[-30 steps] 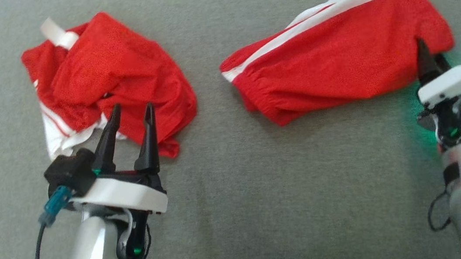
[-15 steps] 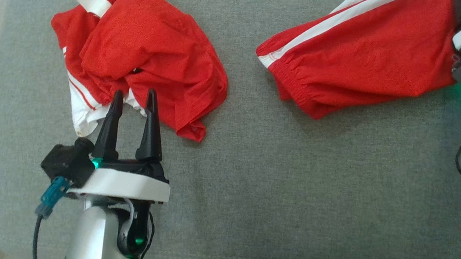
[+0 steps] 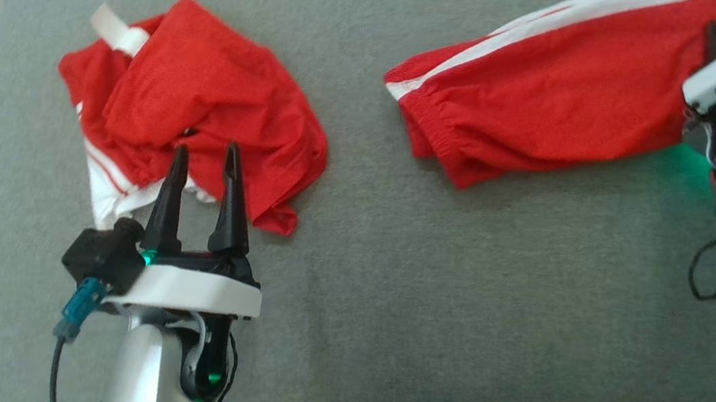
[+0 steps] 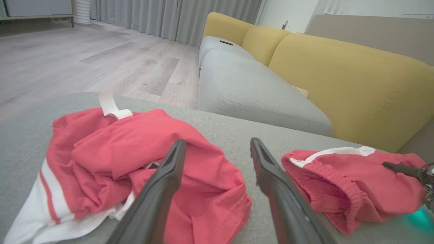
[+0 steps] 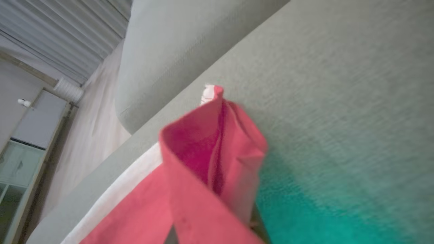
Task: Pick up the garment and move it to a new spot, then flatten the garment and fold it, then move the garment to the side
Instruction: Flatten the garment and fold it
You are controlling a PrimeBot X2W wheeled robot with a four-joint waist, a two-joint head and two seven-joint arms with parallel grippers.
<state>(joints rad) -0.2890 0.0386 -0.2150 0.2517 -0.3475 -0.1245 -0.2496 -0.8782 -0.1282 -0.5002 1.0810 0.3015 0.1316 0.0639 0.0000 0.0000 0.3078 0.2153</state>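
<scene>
The folded garment (image 3: 558, 108) is clamped at its edge by the right gripper (image 3: 714, 44) — fabric bunched there. The left gripper (image 3: 206, 150) is held spread beside the crumpled garment (image 3: 209, 103).

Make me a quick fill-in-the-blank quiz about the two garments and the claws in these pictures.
The crumpled garment lies on the robot's ____ side.
The left claw is ____, holding nothing.
The right claw pinches the folded garment, red with a ____ stripe.
Both garments lie on a ____ cushion.
Missing words: left; open; white; grey.
</scene>
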